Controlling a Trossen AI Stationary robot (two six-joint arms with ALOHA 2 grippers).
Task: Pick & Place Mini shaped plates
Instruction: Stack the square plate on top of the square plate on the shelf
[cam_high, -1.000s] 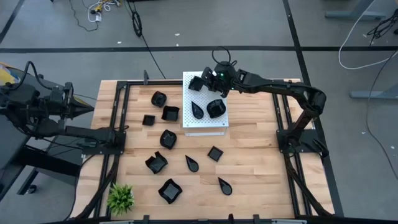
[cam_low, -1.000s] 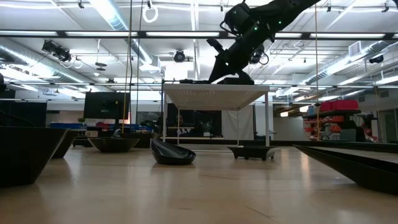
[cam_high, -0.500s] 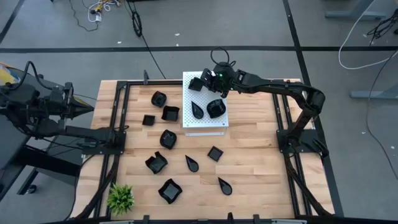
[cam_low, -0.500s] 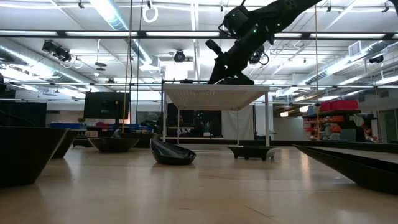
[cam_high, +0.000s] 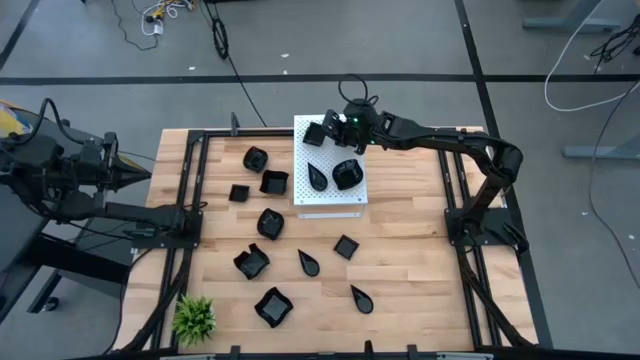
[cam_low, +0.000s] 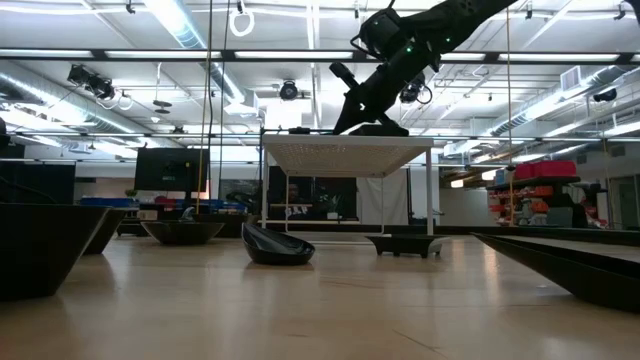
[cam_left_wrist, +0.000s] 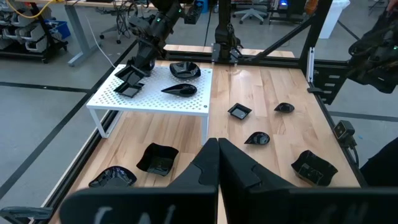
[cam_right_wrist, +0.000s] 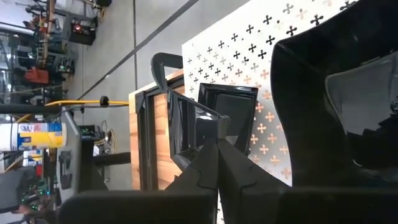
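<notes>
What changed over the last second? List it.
The right gripper, shut on a square plate, eased slightly toward the back left corner of the white board. Nothing was let go. The left gripper, shut, stayed parked at the table's left edge, and the other plates kept their places.

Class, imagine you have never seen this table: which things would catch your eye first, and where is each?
The white perforated board stands raised at the table's far middle, with several black mini plates on it. The right gripper, shut on a square plate, reaches over the board's far corner. More plates lie scattered over the wood, with a green plant at the near left corner.
</notes>
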